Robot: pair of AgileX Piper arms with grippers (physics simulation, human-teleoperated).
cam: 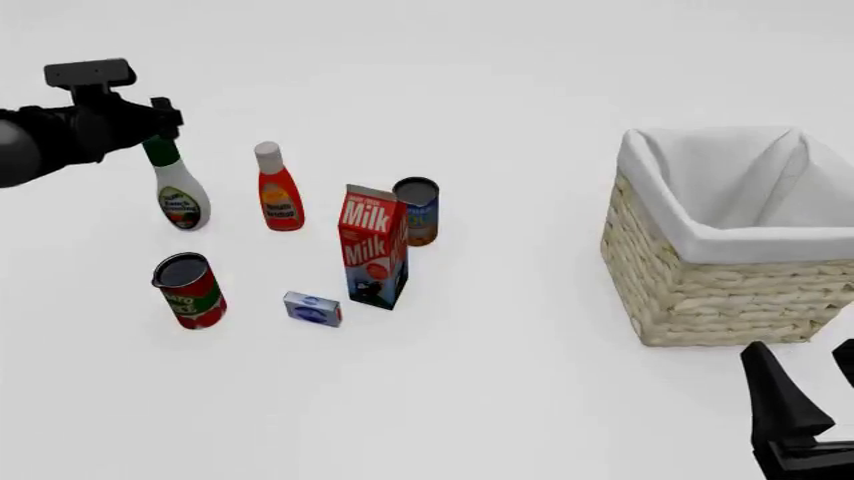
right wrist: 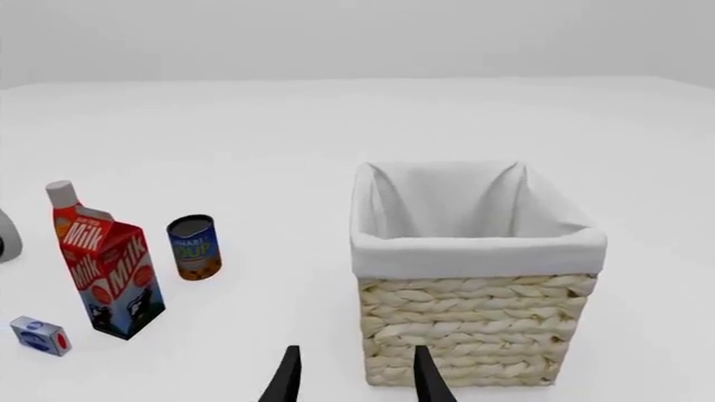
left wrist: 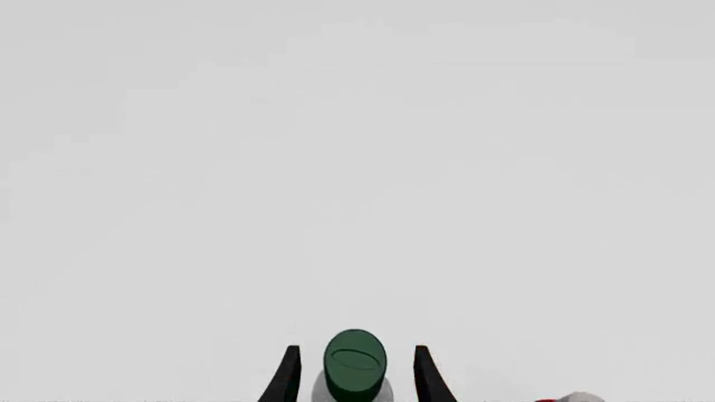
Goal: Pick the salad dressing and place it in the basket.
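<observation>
**A:** Where does the salad dressing (cam: 178, 193) stand?

**B:** Upper left of the front frame, upright on the white desk (cam: 507, 400), just beside the red bottle (cam: 278, 192). The left gripper (cam: 163, 122) is at its dark green cap. In the left wrist view the cap (left wrist: 355, 362) sits between the two dark fingers (left wrist: 284, 378), with a sliver of gap showing on each side, so I judge them narrow around the neck but cannot tell whether they are actually pressing on it.

**A:** And the right gripper (cam: 801, 400)?

**B:** Lower right of the front frame, near the basket (cam: 707, 290), holding nothing; its fingers stand moderately apart.

**A:** What could go wrong?

**B:** The bottle is a smooth teardrop, slim at the neck and fat at the base. A hold that high on a glossy taper could slip, or let the heavy bottom swing. A sideways pull might knock the red bottle over. On the long carry towards the right of the frame, the milk carton (cam: 374, 245) and the blue can (cam: 418, 210) lie in between.

**A:** The basket itself?

**B:** Square, pale woven wicker, with soft white cloth folded over the rim. A low bottle could catch that rim.
</observation>
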